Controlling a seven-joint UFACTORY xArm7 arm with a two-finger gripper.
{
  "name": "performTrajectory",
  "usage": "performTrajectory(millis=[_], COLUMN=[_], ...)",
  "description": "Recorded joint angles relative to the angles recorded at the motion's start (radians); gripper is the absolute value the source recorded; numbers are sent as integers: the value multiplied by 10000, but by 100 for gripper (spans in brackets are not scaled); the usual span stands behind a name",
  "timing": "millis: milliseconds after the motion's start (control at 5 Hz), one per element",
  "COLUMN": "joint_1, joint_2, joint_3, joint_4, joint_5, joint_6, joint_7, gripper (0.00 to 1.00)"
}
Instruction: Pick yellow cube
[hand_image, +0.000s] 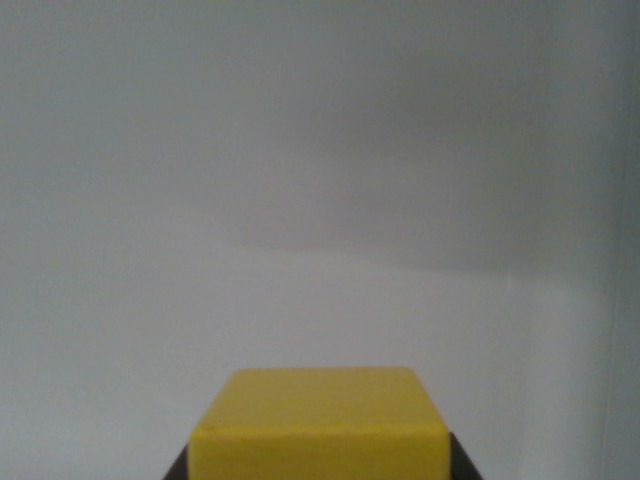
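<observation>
At six o'clock: yellow cube (320, 425) against a pale grey surface (300, 200).
Dark gripper (320, 462) parts flank its lower corners; jaws appear clamped on it.

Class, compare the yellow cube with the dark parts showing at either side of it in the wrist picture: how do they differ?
The yellow cube is bright yellow; the dark parts are near black. The cube fills the bottom centre, showing its top and front faces; the dark parts show only as small slivers at its lower corners. Both are cut off by the bottom edge, against a plain pale surface.
</observation>
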Motion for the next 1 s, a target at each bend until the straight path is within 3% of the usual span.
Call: performTrajectory(millis=[200,400,600,800,1000], joint_1=[0,8,8,17,17], joint_2=[0,-189,-189,-379,-379], joint_3=[0,-1,-1,-2,-2], joint_4=[0,284,284,570,570], joint_5=[0,-36,-36,-72,-72], joint_6=[0,471,471,945,945], joint_7=[0,25,25,50,50], gripper=[100,100,100,100,100])
